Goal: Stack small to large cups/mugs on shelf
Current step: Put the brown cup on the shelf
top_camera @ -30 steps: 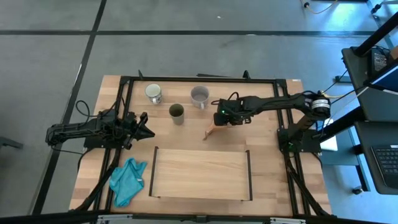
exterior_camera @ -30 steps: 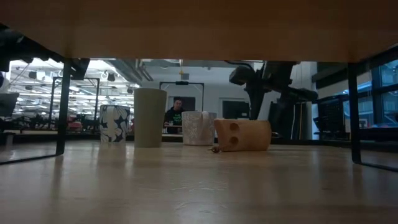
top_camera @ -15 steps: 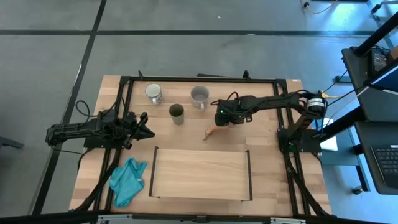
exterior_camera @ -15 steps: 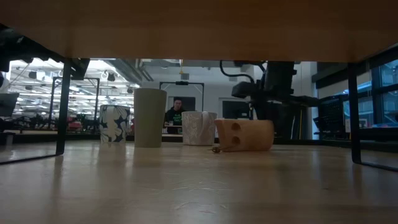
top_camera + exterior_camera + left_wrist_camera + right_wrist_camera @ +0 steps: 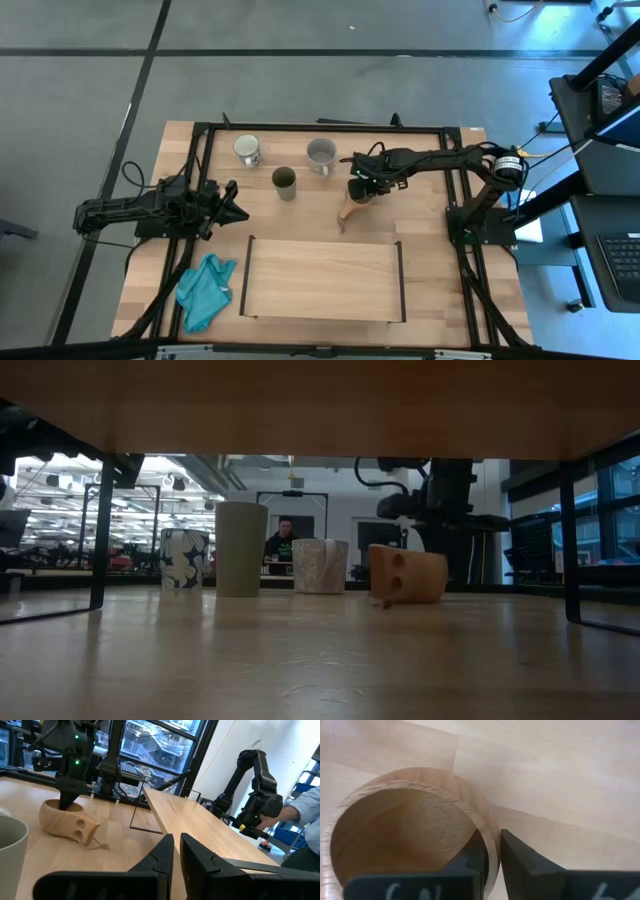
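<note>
The tan wooden long-handled cup [image 5: 351, 206] stands on the tabletop, mouth up, with its handle [image 5: 82, 827] pointing toward the near edge. My right gripper [image 5: 361, 190] is over it, shut on its rim. Further left stand the dark olive-green cup [image 5: 285, 182], the grey mug [image 5: 321, 154] and the white star-patterned mug [image 5: 247, 150], each on its base. The shelf [image 5: 322, 280] lies nearer the front. My left gripper [image 5: 236, 207] waits shut at the table's left, holding nothing. My right gripper pinches the wooden cup's rim [image 5: 492, 837], one finger [image 5: 476, 851] inside the bowl and the other finger [image 5: 519, 856] outside the wall. The fingers come from above and point down. The cup stays upright with its base on the tabletop [image 5: 408, 574].
A teal cloth [image 5: 205, 290] lies at the near left beside the shelf. The black frame rails [image 5: 320, 127] run round the tabletop. Bare wood lies between the cups and the shelf's far edge. A person [image 5: 305, 815] shows beyond the table.
My right gripper has tipped upright over the wooden cup and taken hold of its rim. The cup has slid a little toward the table's right edge and turned, its handle swinging round toward the near edge.
</note>
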